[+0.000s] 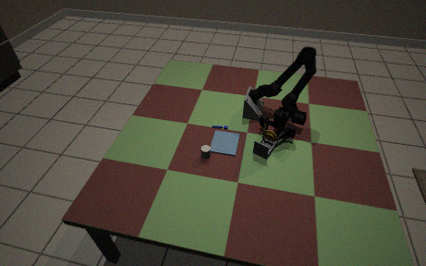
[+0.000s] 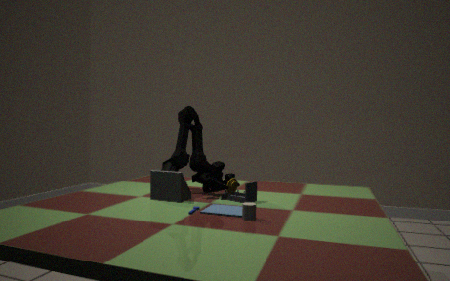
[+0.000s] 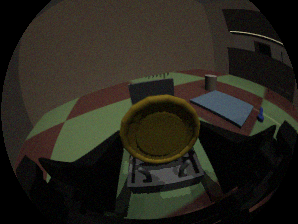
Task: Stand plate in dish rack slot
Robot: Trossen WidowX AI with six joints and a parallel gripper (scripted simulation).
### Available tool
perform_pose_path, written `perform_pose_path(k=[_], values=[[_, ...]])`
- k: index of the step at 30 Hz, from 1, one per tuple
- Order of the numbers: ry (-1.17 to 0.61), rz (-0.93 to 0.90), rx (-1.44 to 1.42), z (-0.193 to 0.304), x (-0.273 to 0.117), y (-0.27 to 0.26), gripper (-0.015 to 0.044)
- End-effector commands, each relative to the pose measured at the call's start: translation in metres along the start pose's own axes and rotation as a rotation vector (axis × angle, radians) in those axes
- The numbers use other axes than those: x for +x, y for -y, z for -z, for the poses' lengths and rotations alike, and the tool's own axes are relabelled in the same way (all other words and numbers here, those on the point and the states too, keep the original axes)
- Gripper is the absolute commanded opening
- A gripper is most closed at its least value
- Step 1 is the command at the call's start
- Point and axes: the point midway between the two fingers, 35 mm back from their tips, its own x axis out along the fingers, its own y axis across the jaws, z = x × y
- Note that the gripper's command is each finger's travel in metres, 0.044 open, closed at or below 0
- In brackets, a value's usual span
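The yellow plate (image 1: 270,135) (image 2: 232,184) (image 3: 160,132) is held steeply tilted, its hollow face toward the wrist camera. My gripper (image 3: 160,129) is shut on the plate, with a dark finger at each side of its rim. The grey dish rack (image 1: 261,150) (image 2: 251,191) (image 3: 165,187) stands on the table with a tall end panel on its far side in the wrist view. The plate is over the rack and its lower edge overlaps the rack in the wrist view. Whether it touches the rails or lies in line with a slot is hidden.
A grey wedge-shaped block (image 1: 251,110) (image 2: 167,185) stands beside the arm. A flat blue square (image 1: 225,142) (image 2: 222,210) (image 3: 222,106), a small grey cylinder (image 1: 205,152) (image 2: 249,212) (image 3: 210,82) and a small blue object (image 1: 219,126) (image 2: 194,210) (image 3: 260,115) lie beyond the rack.
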Motion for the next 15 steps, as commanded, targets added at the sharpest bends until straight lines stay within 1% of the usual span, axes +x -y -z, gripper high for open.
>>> perform_pose_path(k=[1, 3, 15], values=[[-0.001, -0.002, 0.001, -0.0007, -0.0003, -0.0008, 0.0000], [-0.001, -0.002, 0.001, -0.0007, -0.0003, -0.0008, 0.0000], [0.000, -0.001, 0.002, -0.0002, -0.0001, -0.0003, 0.0315]])
